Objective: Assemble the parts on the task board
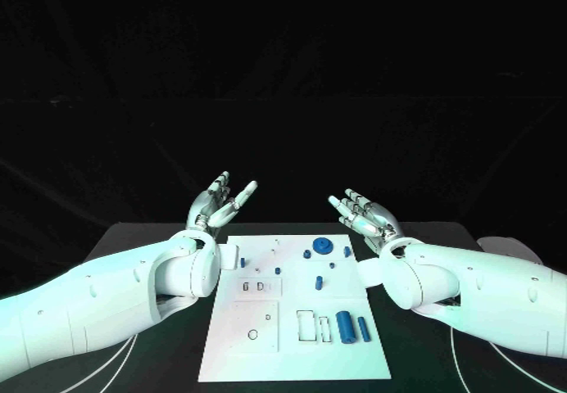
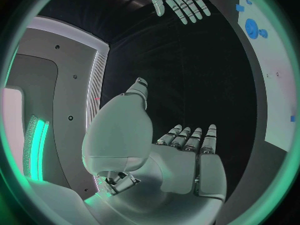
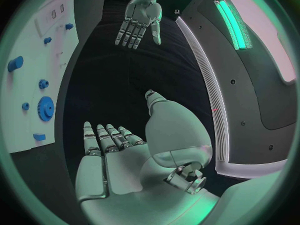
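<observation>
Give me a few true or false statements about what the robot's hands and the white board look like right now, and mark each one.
1. Both hands are raised above the table with their fingers spread, holding nothing. True: the left hand and the right hand are open and empty.
2. The left hand is holding a blue part. False: it holds nothing.
3. The white board lies on the table between the two arms. True.
4. A large blue gear sits near the far end of the board. True.
5. The right hand is pressing on the blue cylinder at the near end of the board. False: the hand is up in the air, away from it.
</observation>
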### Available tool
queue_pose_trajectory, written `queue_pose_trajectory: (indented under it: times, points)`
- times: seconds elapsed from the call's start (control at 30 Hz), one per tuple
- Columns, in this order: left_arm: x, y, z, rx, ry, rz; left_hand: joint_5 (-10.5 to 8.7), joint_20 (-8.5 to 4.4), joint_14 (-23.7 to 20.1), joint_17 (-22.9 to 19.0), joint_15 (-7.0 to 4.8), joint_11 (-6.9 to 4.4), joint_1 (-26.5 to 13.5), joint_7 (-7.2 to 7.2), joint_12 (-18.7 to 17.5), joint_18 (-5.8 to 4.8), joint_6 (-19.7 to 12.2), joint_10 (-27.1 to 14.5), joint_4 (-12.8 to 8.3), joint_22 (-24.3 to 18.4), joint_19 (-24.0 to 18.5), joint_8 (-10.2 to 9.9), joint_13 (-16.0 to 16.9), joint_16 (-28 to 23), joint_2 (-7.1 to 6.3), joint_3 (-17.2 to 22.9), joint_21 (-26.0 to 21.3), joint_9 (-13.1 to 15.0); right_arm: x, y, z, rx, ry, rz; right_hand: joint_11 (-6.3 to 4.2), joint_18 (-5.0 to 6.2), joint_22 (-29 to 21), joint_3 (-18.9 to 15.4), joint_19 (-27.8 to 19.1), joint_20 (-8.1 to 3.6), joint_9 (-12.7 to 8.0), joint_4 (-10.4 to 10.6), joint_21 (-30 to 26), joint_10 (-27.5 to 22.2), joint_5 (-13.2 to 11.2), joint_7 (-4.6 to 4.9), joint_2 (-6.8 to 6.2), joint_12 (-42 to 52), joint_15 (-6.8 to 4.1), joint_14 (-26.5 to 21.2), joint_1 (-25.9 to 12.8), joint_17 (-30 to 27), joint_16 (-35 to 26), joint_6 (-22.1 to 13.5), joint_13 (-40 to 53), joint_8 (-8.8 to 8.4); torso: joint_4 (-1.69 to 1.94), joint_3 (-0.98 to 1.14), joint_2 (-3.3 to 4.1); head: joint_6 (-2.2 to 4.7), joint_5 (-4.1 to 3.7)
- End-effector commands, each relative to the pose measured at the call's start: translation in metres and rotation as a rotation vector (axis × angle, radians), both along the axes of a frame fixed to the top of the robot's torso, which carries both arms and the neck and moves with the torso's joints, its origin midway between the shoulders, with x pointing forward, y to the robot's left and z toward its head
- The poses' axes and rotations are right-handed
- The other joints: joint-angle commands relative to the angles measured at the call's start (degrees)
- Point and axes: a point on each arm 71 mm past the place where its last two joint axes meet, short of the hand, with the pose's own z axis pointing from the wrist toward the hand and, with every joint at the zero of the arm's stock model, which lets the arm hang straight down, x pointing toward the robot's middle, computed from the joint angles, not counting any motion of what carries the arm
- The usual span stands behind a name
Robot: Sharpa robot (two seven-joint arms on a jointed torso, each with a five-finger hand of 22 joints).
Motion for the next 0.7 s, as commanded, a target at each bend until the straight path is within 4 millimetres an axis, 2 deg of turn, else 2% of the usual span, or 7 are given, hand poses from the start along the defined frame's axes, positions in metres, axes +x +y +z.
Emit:
queue_pose_trajectory:
  times: [0.03, 0.1, 0.23, 0.4, 0.47, 0.53, 0.7]
  points:
    - [-0.001, -0.005, 0.004, -0.021, -0.045, -0.062, 0.41, 0.88, 0.53, 0.25, 1.11, 1.39, 3.15, 3.77, 0.0, 1.4, 1.03, 0.51, 0.83, 0.08, -0.11, 0.47, 0.21, 0.27, 0.05, 0.53, 0.29, 0.27, -0.002, 0.009, -0.001, -0.007, 0.035, 0.148, 1.82, -1.4, 1.21, 0.83, 5.74, 0.53, 1.36, -3.74, 2.48, 7.13, -1.74, 9.83, -0.77, 1.29, 2.02, 6.98, 10.86, 1.38, 1.99, 5.42, 0.83, 2.09, -0.01, 0.0, 0.01, 0.0, -0.01]
    - [-0.001, -0.005, 0.004, -0.021, -0.045, -0.062, 0.38, 0.95, 1.11, 0.43, 1.34, 1.9, 3.48, 4.25, 0.11, 1.83, 1.55, 0.95, 0.81, 0.11, -0.03, 0.63, 0.31, 0.46, 0.29, 0.72, 0.35, 0.4, -0.002, 0.009, -0.002, -0.009, 0.037, 0.155, 1.88, -1.47, 1.61, 1.12, 8.4, 0.54, 2.08, -4.84, 3.51, 11.41, -1.79, 9.83, -0.99, 1.86, 2.04, 11.42, 12.67, 2.15, 3.2, 8.47, 1.17, 3.15, -0.01, 0.0, 0.01, 0.0, -0.01]
    - [-0.009, 0.01, 0.012, -0.032, -0.048, -0.082, 0.36, 1.27, 4.01, 1.25, 2.38, 3.12, 5.34, 5.39, 0.68, 2.39, 4.71, 3.53, 0.73, 0.61, 2.36, 1.63, 0.77, 1.44, 1.28, 2.06, 1.17, 1.14, 0.007, -0.006, 0.018, -0.196, -0.174, 0.098, 1.55, -1.03, 2.08, 2.18, 13.28, 0.51, 3.53, -6.94, 5.13, 20.32, -2.02, 9.58, -1.44, 2.87, 1.45, 19.66, 15.1, 3.34, 5.26, 15.01, 1.73, 5.41, -0.08, -0.22, 1.96, -0.33, -0.87]
    - [-0.01, 0.015, 0.02, -0.029, -0.068, -0.074, 0.17, 1.27, 17.43, 4.45, 4.63, 6.54, 9.35, 8.24, 3.41, 1.75, 16.95, 16.49, 0.19, 2.95, 15.85, 6.14, 2.23, 6.34, 3.75, 5.45, 6.2, 4.06, 0.013, -0.013, 0.027, -0.263, -0.241, 0.084, 1.07, -0.45, 2.13, 4.02, 20.11, 0.47, 5.59, -9.27, 6.63, 36.55, -2.43, 9.1, -2.33, 4.44, 0.97, 32.68, 16.66, 4.76, 7.95, 25.71, 2.58, 8.76, 0.12, -0.19, 2.74, -0.26, -1.14]
    - [-0.011, 0.017, 0.022, -0.029, -0.073, -0.075, 0.12, 1.2, 24.92, 6.05, 3.52, 7.42, 10.34, 8.71, 5.0, 2.13, 22.36, 23.71, -0.19, 4.19, 24.12, 8.34, 2.85, 9.12, 4.23, 6.17, 9.2, 5.36, 0.015, -0.015, 0.03, -0.291, -0.266, 0.085, 0.48, 0.26, 2.46, 4.8, 25.6, 0.43, 6.12, -9.83, 8.05, 41.96, -2.67, 8.74, -2.74, 4.56, 0.32, 37.51, 16.77, 5.13, 8.69, 29.35, 2.77, 9.64, 0.32, -0.19, 3.15, -0.33, -1.46]
    - [-0.011, 0.018, 0.025, -0.031, -0.077, -0.078, 0.14, 1.03, 38.39, 8.73, 2.28, 7.23, 11.42, 8.55, 7.13, 4.7, 29.33, 34.82, -0.86, 5.27, 33.48, 11.12, 3.39, 14.03, 4.44, 6.96, 12.74, 7.01, 0.018, -0.017, 0.034, -0.317, -0.287, 0.087, 0.04, 0.86, 2.92, 5.56, 31.37, 0.4, 6.45, -10.3, 9.68, 44.48, -2.69, 8.41, -3.09, 4.47, -0.22, 41.2, 16.99, 5.41, 9.25, 31.94, 2.82, 10.18, 0.44, -0.2, 3.52, -0.3, -1.68]
    - [-0.014, 0.019, 0.033, -0.038, -0.082, -0.097, 0.18, 0.89, 45.05, 9.76, 0.13, 5.27, 12.9, 7.56, 8.85, 6.9, 38.98, 46.86, -2.34, 5.12, 39.28, 14.73, 3.66, 15.88, 4.22, 8.35, 14.39, 9.09, 0.024, -0.021, 0.043, -0.385, -0.333, 0.095, -1.21, 2.28, 2.98, 8.27, 37.13, 0.27, 7.43, -11.33, 11.09, 49.15, -2.69, 7.47, -4.5, 4.31, -1.69, 45.99, 17.2, 5.48, 9.82, 40.76, 2.78, 11.94, 0.75, -0.3, 4.86, -0.16, -1.95]
